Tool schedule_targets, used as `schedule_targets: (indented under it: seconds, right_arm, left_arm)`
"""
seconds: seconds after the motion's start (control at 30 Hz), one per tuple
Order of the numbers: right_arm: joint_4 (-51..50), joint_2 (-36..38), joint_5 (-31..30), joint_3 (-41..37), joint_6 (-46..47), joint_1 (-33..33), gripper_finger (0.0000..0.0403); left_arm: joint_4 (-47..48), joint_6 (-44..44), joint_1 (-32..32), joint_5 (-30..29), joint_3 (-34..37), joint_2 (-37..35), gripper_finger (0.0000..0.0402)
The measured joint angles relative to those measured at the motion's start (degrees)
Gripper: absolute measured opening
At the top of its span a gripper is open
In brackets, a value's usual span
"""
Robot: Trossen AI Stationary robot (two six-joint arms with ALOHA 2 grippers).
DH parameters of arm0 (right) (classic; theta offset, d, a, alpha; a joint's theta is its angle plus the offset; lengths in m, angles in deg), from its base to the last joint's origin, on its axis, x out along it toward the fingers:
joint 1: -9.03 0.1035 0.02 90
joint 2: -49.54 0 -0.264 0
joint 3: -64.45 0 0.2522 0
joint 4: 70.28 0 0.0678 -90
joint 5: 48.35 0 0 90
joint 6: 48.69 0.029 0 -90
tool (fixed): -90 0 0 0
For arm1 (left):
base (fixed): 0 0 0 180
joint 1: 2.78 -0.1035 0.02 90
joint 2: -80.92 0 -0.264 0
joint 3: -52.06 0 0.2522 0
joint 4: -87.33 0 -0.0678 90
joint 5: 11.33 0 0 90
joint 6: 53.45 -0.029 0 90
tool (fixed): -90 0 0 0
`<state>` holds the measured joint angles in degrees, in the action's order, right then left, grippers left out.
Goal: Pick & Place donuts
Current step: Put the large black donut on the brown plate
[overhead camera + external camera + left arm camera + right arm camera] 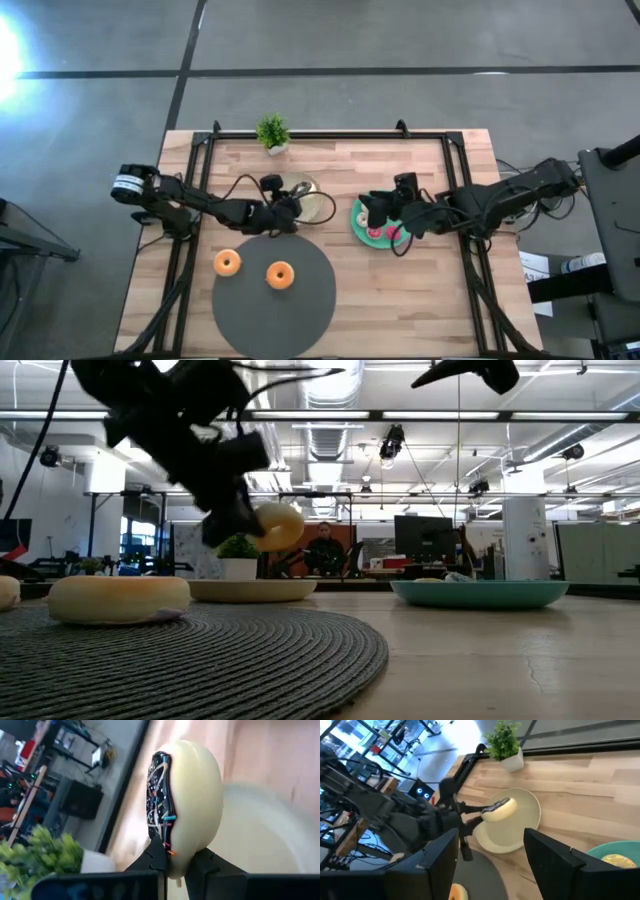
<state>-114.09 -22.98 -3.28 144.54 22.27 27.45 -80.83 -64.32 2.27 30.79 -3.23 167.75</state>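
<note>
My left gripper (pixel 288 212) is shut on a pale tan donut (pixel 192 800) with dark sprinkled frosting, held just above the beige plate (pixel 322 205); the right wrist view shows this donut (pixel 499 809) over the plate too. Two orange donuts (pixel 227 263) (pixel 280 275) lie flat on the dark grey mat (pixel 300 310). My right gripper (pixel 372 208) hangs open over the teal plate (pixel 358 228), which carries several small donuts (pixel 378 234). Its fingers (pixel 440 855) touch nothing. My left gripper (pixel 177 862) pinches the donut at its rim (pixel 175 855) between the two fingers, one on the frosted face and one on the plain underside. The donut stands on edge out beyond the fingertips, lifted clear above the beige plate (pixel 250 589).
A small potted plant (pixel 272 133) stands at the table's far edge. A black frame rail (pixel 330 137) runs around the tabletop. Bare wood lies near the table's front right. In the low view a person (pixel 325 550) sits in the room beyond.
</note>
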Motion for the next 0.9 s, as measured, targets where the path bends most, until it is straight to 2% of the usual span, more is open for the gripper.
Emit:
schedule_targets:
  seconds: [0.1, 0.2, 0.3, 0.4, 0.5, 0.63, 0.73, 0.83, 0.9]
  right_arm:
    - [-0.01, 0.56, 0.00, -0.09, -0.33, -0.02, 0.0216]
    - [0.00, 0.28, -0.15, -0.12, -0.60, -0.22, 0.0216]
    - [0.24, -0.21, -0.11, -0.14, -0.47, -0.21, 0.0216]
    - [0.22, -0.47, -0.04, -0.19, -0.16, -0.16, 0.0215]
    - [0.24, -0.44, -0.07, -0.20, -0.20, -0.18, 0.0215]
    - [0.30, -0.44, -0.07, -0.20, -0.36, -0.20, 0.0214]
    - [0.32, -0.44, -0.06, -0.20, -0.12, -0.15, 0.0214]
    - [0.35, -0.44, -0.07, -0.20, -0.04, -0.17, 0.0214]
    - [0.33, -0.44, -0.07, -0.20, -0.02, -0.16, 0.0214]
  left_arm:
    - [0.44, -0.74, -0.01, 2.17, 1.79, 0.02, 0.0013]
    - [2.01, -1.62, -0.36, 9.84, 2.15, 0.02, 0.0014]
    - [9.60, 1.48, -1.16, 14.93, 0.99, 0.02, 0.0014]
    - [14.28, 4.90, -2.63, 13.54, 0.80, 0.24, 0.0014]
    - [14.38, 5.04, -4.16, 10.29, 0.76, 0.30, 0.0014]
    - [14.49, 4.44, -5.16, 10.14, 0.66, 0.58, 0.0014]
    - [14.45, 4.23, -5.11, 12.36, 0.67, 0.61, 0.0026]
    - [14.78, 4.33, -5.10, 17.04, 0.67, 0.61, 0.0058]
    - [15.63, 4.46, -4.97, 17.76, 0.67, 0.61, 0.0080]
